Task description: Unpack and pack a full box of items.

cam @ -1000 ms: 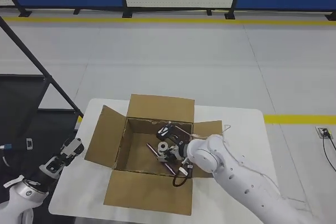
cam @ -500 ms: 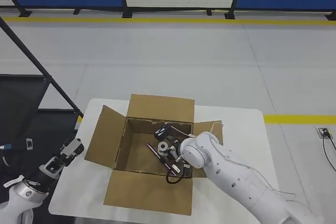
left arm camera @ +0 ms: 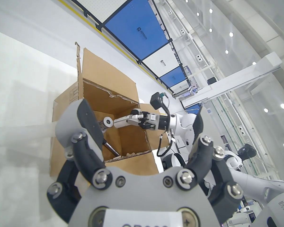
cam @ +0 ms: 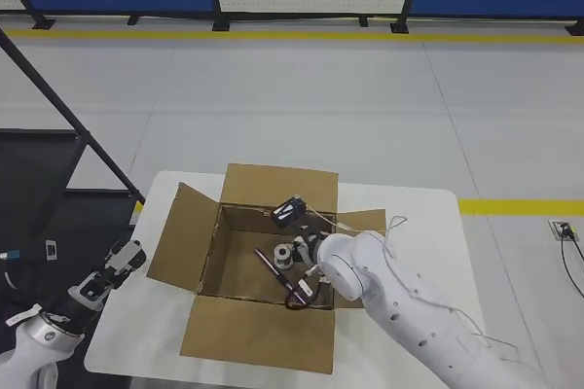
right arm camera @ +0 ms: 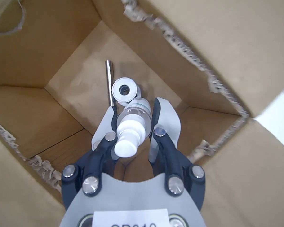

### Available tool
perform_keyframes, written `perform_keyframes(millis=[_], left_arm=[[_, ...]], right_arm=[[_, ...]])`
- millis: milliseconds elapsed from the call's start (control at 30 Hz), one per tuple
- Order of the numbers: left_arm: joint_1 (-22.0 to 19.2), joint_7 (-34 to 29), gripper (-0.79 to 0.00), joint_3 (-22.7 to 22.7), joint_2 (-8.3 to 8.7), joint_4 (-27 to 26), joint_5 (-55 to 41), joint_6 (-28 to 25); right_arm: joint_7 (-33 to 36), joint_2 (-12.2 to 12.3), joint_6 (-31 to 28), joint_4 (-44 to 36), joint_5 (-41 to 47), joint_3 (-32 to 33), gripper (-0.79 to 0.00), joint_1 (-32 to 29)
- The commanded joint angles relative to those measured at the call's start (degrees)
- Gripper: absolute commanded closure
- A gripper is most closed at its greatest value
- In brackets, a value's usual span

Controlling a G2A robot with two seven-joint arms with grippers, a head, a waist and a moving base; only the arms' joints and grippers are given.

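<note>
Right claw (right arm camera: 134,108) was clamped on a small clear bottle (right arm camera: 132,119) inside the box (right arm camera: 203,36), well above its floor, with a white roll (right arm camera: 124,90) and a metal rod (right arm camera: 109,81) below, so a straight, steady lift clear of the torn flaps looked best, while the left claw (left arm camera: 142,116) sat open near the tabletop (cam: 419,224) edge.

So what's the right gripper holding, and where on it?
The right gripper clamps a clear bottle across its body, just below the white cap.

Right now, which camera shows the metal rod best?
The right wrist view: the metal rod lies close, though partly hidden, on the cardboard box floor. Top view shows it small; left wrist view, just part.
</note>
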Motion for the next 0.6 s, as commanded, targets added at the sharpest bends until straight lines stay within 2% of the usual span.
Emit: perform_keyframes(millis=[0,200,367,567], left_arm=[[0.0,0.0,-0.785,0.0,0.0,0.0,0.0,0.0],[0.0,0.0,-0.785,0.0,0.0,0.0,0.0,0.0],[0.0,0.0,-0.785,0.0,0.0,0.0,0.0,0.0],[0.0,0.0,-0.785,0.0,0.0,0.0,0.0,0.0]], right_arm=[[1.8,1.0,1.5,-6.3,-3.2,3.1,0.0,-2.2],[5.8,3.7,3.9,-22.1,-11.0,13.4,0.0,-10.4],[5.5,5.2,6.1,-31.3,-14.8,23.0,0.0,-17.7],[4.9,6.2,10.4,-31.3,-18.4,33.9,0.0,-24.8]])
